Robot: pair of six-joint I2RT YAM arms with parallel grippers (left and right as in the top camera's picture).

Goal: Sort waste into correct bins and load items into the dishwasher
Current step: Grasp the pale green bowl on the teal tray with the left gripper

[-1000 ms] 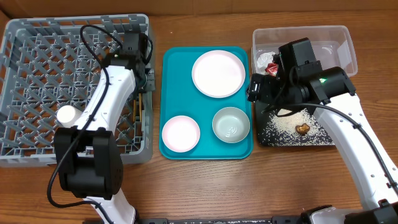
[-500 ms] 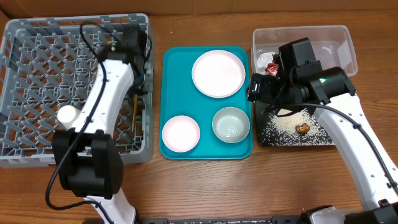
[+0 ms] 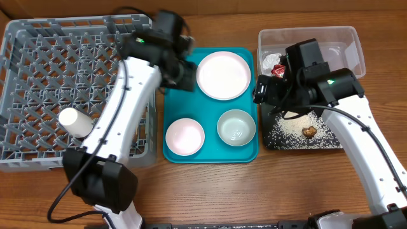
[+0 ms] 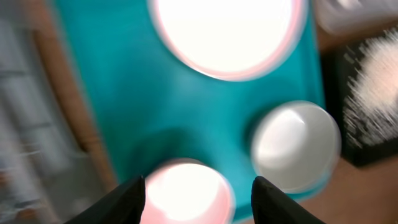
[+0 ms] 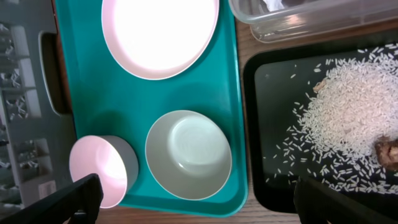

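– Pale pink, that round plate [image 3: 223, 75]: where does it lie?
– Flat and face up at the far end of the teal tray [image 3: 210, 111]. The tray's long axis runs from the table's near edge to its far edge. Nearer the front sit the small pink dish [image 3: 184, 135] and, to its right, the greenish-white bowl [image 3: 236, 126]. Both are mouth up and empty.
– And the cup?
– The white cup [image 3: 75, 121] lies on its side on the lattice of the grey rack [image 3: 38, 63], its long axis slanting across the grid. I cannot tell which end is the mouth.
– The waste?
– The red-and-white wrapper [image 3: 277, 66] sits crumpled in the left end of the clear tub [image 3: 346, 41], whose long side runs left to right. Just in front of the tub, rice [image 3: 297, 126] is spread over the black tray [image 3: 270, 143], with a brown chunk [image 3: 310, 131] at the heap's right edge.
– The pincers?
– The left gripper [image 4: 198, 193] hangs over the teal tray, its fingers apart with nothing between them; its wrist view is blurred. The right gripper [image 5: 202, 200] is above the border of the teal and black trays, its fingers [image 5: 68, 202] spread wide and empty.
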